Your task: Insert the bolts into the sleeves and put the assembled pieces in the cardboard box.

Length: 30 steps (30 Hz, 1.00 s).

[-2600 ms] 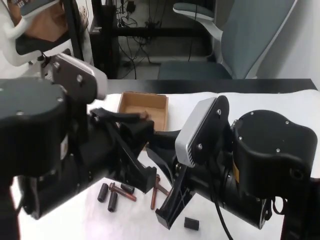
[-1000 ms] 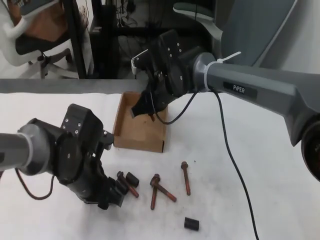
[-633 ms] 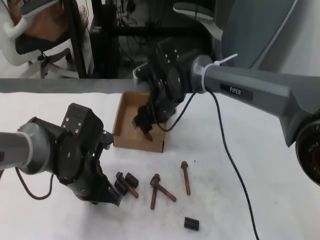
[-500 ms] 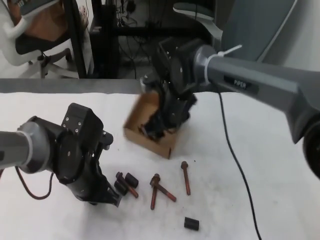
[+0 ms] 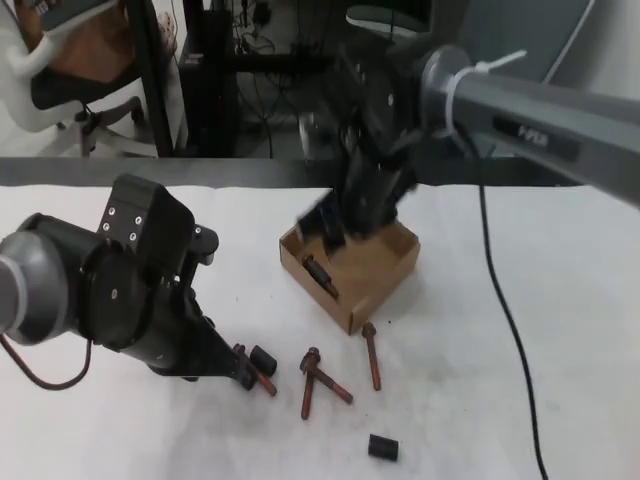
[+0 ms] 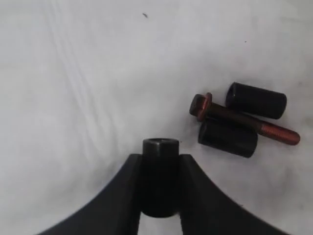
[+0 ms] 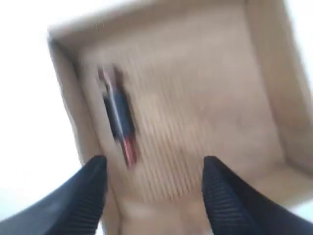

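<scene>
Hovering low over the white bench (image 5: pixel 560 380), the left gripper (image 6: pixel 160 162) has its fingers pinched tight on a short black cylindrical sleeve (image 6: pixel 160 188), open end poking out past the tips. Just beyond it lies a coppery metal bolt (image 6: pixel 243 122) with two more black sleeves (image 6: pixel 255 100), one on each side of its shank. The right gripper (image 7: pixel 154 178) sits over the brown cardboard box (image 7: pixel 266 78), fingers spread wide, nothing between them. One assembled piece (image 7: pixel 119 115), bolt through sleeve, lies on the box floor near a wall. Three loose bolts (image 5: pixel 372 356) and a lone sleeve (image 5: pixel 382 447) lie on the bench beside the box.
</scene>
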{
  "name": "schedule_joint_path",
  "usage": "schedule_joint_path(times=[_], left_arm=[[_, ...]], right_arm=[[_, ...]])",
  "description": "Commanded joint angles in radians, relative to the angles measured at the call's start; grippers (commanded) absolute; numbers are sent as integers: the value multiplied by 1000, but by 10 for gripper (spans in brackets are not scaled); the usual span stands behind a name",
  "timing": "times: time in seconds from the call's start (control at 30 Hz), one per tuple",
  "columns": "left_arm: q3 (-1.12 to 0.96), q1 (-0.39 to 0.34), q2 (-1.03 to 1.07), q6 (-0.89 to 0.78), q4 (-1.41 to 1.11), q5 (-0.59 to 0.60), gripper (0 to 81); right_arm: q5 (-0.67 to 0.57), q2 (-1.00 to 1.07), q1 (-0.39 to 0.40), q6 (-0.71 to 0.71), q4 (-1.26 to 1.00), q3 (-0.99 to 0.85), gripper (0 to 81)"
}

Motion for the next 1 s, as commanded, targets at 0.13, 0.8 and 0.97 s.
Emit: schedule_joint_path(times=[0.13, 0.8, 0.97], left_arm=[[-3, 2, -16, -28, 57, 10, 18], [-3, 216, -287, -239, -13, 255, 18], [-3, 260, -417, -234, -13, 283, 18]], right_arm=[[-186, -3, 6, -47, -76, -4, 540], [-297, 94, 13, -292, 52, 9, 290], [-235, 161, 18, -409, 44, 12, 6]])
